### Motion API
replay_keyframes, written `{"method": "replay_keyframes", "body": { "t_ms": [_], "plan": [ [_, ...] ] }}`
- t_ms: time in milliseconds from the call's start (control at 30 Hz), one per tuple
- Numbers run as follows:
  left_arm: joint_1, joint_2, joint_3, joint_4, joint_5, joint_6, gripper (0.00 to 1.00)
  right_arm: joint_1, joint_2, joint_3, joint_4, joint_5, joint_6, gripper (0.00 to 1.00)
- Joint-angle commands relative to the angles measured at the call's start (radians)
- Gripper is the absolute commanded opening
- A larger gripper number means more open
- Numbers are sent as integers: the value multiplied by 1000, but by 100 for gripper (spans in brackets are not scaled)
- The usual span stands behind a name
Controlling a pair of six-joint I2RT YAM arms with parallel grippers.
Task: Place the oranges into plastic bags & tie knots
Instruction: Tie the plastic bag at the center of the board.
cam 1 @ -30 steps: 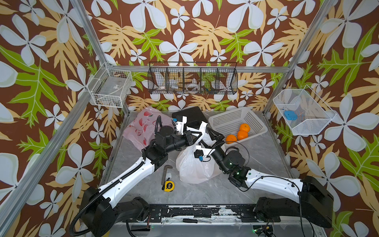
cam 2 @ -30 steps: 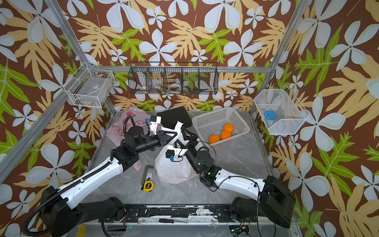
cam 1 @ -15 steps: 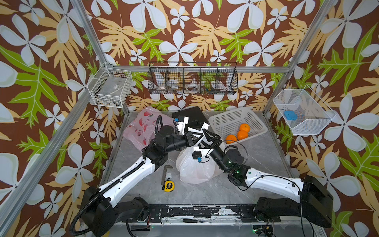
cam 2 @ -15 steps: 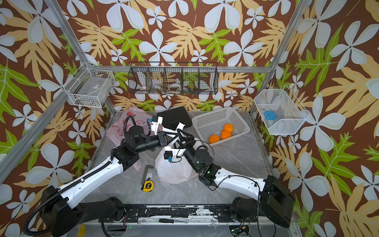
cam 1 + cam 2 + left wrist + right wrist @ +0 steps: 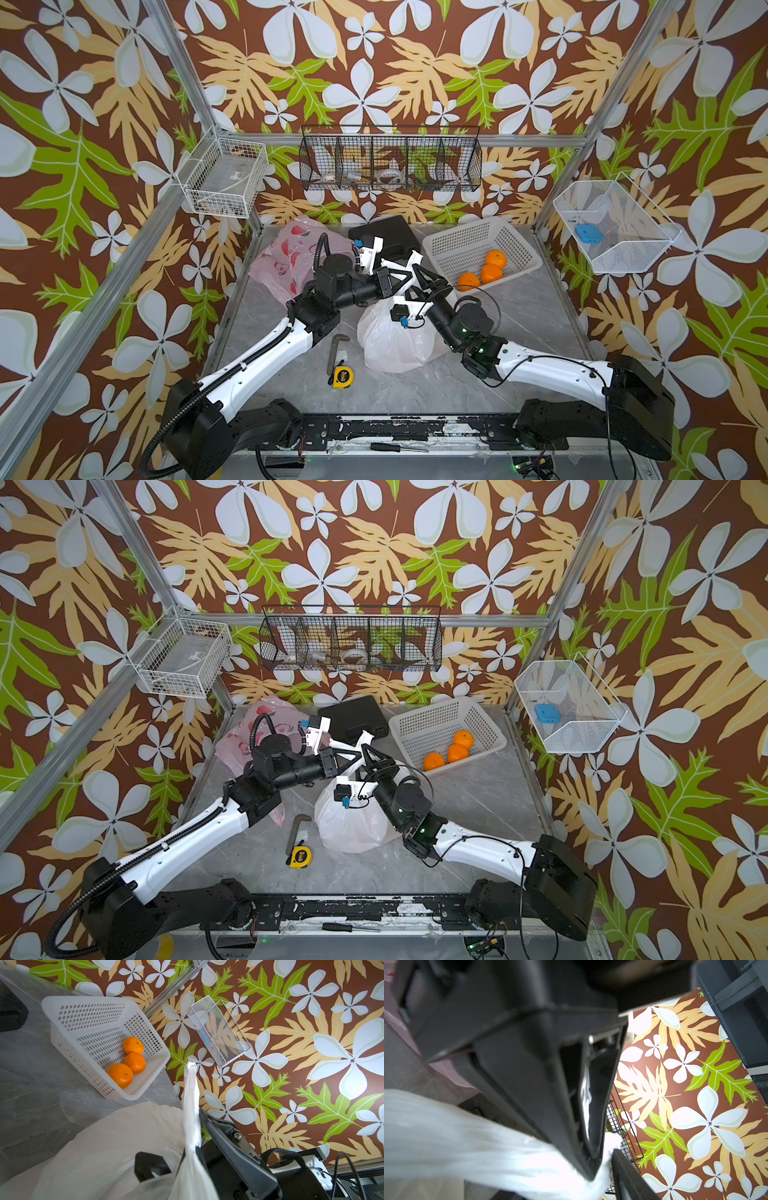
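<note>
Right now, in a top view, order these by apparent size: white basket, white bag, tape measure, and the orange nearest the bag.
1. white basket
2. white bag, though part of it is hidden
3. tape measure and orange: these look about alike, so I won't rank them.

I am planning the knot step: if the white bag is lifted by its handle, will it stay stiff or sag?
The bag likely sags: its film is thin and crinkled. The handle is pulled into a narrow strip, so it probably bunches easily. Its bulging body suggests weight inside.
</note>
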State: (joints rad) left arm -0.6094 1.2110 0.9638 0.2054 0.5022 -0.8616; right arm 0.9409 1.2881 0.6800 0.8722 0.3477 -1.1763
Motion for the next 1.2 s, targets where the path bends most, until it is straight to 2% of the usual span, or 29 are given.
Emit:
{"method": "replay_keyframes", "body": {
  "t_ms": [0, 100, 700, 900, 1167],
  "plan": [
    [2, 4, 10, 17, 21, -1, 0, 1, -4, 2, 22, 13, 22, 57],
    [2, 8, 11, 20, 31, 0, 0, 0, 3, 14, 8, 13, 23, 56],
    [2, 6, 21, -4, 62, 32, 0, 1, -7, 29, -28, 4, 41, 31],
    [2, 7, 22, -12, 64, 39, 0, 1, -10, 32, -39, 5, 46, 26],
    [2, 8, 25, -17, 62, 41, 0, 0, -15, 33, -39, 2, 52, 7]
  ]
}}
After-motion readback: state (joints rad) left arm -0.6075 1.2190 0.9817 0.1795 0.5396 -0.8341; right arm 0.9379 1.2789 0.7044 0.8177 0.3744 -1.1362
